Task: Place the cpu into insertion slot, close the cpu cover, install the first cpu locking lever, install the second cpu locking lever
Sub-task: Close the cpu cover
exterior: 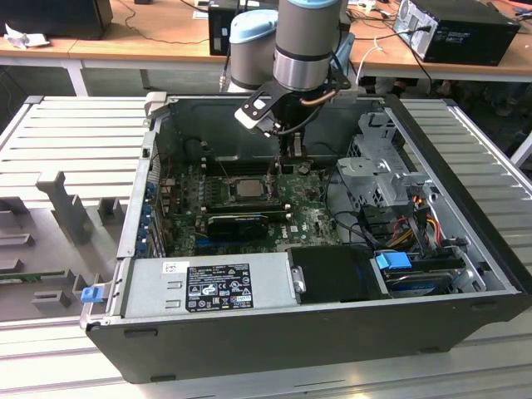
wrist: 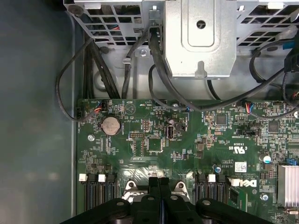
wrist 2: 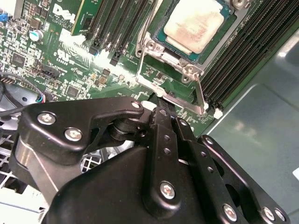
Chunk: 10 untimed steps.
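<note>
The cpu (wrist 2: pixel 198 25), a silver-beige square chip, lies in the insertion slot (wrist 2: pixel 161 39) on the green motherboard; it also appears mid-board in the exterior view (exterior: pixel 247 186). The metal cpu cover (wrist 2: pixel 176 57) frames the chip and lies flat around it. A thin wire locking lever (wrist 2: pixel 202 95) runs beside the socket, with its bent end just off my fingertips. My black gripper (wrist 2: pixel 161 111) is shut with nothing seen between the fingers. It hovers low over the board beside the socket (wrist: pixel 159 179), on the far side of it in the exterior view (exterior: pixel 291 154).
The open computer case has tall walls (exterior: pixel 141 191) all around. Black memory slots (wrist 2: pixel 252 51) flank the socket. A metal drive cage (wrist: pixel 201 37) and loose black cables (wrist: pixel 154 70) lie close to the gripper. A power supply (exterior: pixel 208 283) fills the near corner.
</note>
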Each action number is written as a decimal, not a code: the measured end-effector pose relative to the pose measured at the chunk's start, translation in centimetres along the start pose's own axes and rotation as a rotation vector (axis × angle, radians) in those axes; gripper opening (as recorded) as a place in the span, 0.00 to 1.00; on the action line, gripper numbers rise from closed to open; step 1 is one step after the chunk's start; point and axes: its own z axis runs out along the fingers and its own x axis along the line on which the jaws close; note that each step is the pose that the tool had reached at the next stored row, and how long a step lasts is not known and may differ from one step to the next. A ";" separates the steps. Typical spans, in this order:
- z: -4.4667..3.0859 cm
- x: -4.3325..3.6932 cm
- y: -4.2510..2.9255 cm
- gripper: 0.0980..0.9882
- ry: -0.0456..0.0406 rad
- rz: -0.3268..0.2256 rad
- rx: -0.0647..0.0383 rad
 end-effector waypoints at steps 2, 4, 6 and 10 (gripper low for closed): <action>0.00 0.00 -0.13 0.01 0.0001 0.000 0.000; -0.01 0.00 -0.29 0.01 0.0000 0.000 0.000; -0.01 0.00 -0.45 0.01 0.0000 0.000 0.000; -0.01 0.00 -0.69 0.01 0.0000 0.000 0.000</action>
